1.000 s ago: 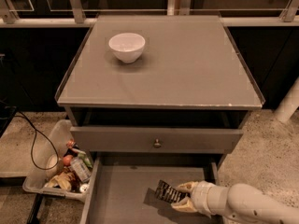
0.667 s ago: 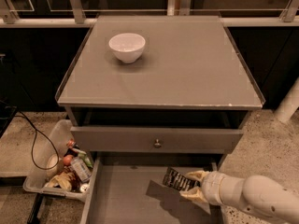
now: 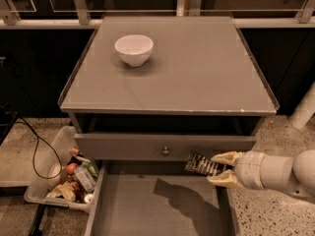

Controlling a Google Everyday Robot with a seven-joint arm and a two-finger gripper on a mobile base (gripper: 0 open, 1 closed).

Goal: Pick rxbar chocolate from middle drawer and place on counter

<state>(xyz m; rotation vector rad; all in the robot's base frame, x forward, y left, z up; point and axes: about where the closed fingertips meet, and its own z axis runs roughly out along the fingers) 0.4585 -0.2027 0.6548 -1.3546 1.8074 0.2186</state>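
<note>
The gripper (image 3: 213,169) reaches in from the right edge of the view on a white arm (image 3: 275,171). It sits over the right side of the open middle drawer (image 3: 133,208), level with the lower edge of the drawer front (image 3: 123,146) above, the one with the small round knob (image 3: 165,151). Its two pale fingers (image 3: 227,157) are parted only a little, about the thickness of what they grip, and they are closed on the chocolate bar (image 3: 199,163). The bar is dark with light lettering and sticks out leftward from the fingertips, one finger above it and one below (its far end tilts slightly upward). It is held clear of the drawer's flat grey floor, where a dark shadow (image 3: 179,193) lies beneath bar and gripper.

The counter (image 3: 197,68) is well above the bar and carries a white bowl (image 3: 134,48) near its back left. On the floor left of the drawer stands a clear plastic bin (image 3: 47,178) of packets and bottles, with a black cable (image 3: 30,134) looping beside it.
</note>
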